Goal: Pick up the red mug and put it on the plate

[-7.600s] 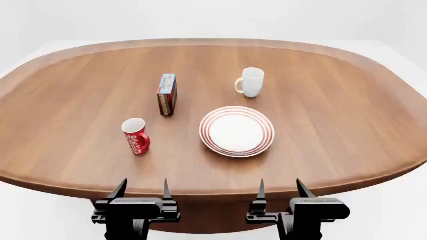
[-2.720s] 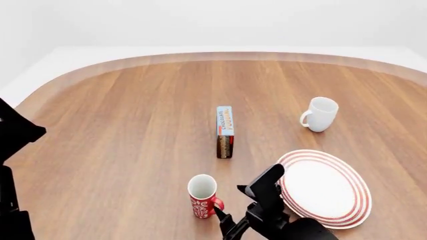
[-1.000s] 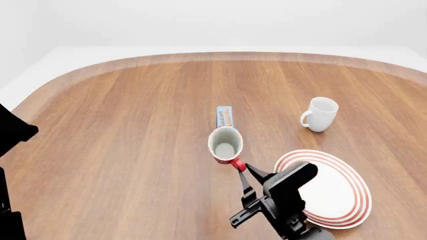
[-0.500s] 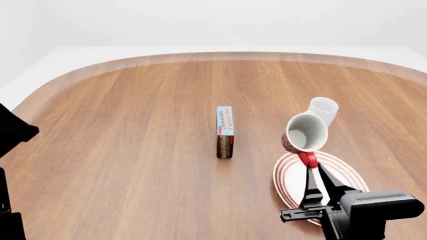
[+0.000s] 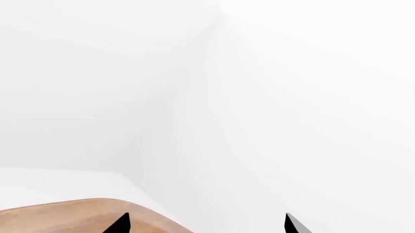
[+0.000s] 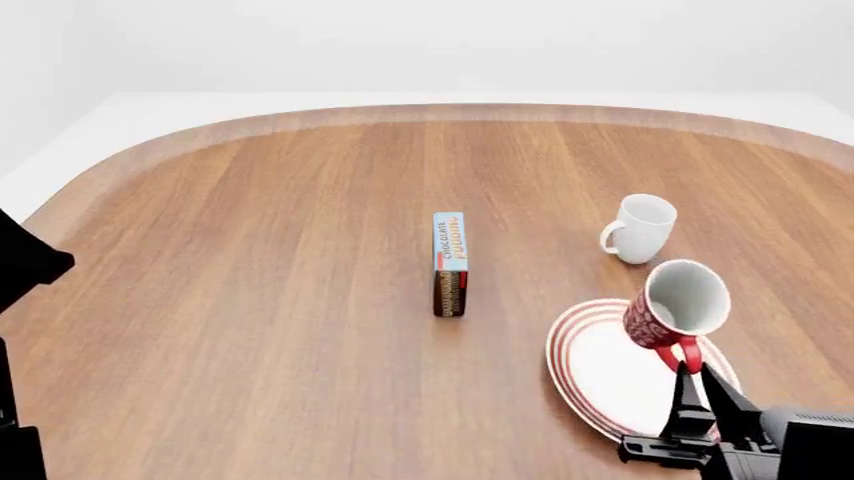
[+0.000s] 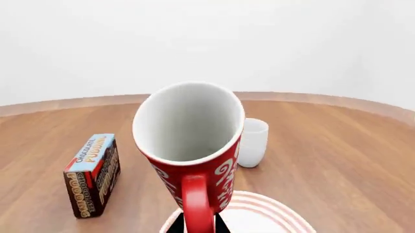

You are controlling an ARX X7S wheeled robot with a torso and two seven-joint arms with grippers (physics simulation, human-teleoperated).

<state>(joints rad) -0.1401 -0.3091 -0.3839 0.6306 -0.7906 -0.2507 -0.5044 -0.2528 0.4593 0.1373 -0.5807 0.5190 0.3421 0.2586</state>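
Note:
My right gripper (image 6: 697,385) is shut on the red handle of the red mug (image 6: 675,307). It holds the mug tilted in the air over the plate (image 6: 601,372), a white plate with red rings. In the right wrist view the red mug (image 7: 194,145) fills the middle, its white inside facing the camera, with the plate's rim (image 7: 269,204) below it and the gripper (image 7: 198,223) clamped on the handle. My left gripper (image 5: 206,225) is open and empty, raised off the table's left side; only its fingertips show.
A plain white mug (image 6: 642,228) stands just behind the plate. A chocolate pudding box (image 6: 450,262) stands upright at the table's middle. The left arm (image 6: 24,270) shows at the view's left edge. The wooden table (image 6: 267,300) stretches left.
My right gripper has carried the red mug from left of the pudding box rightward and lowered it over the plate. The left arm has moved up and out to the left.

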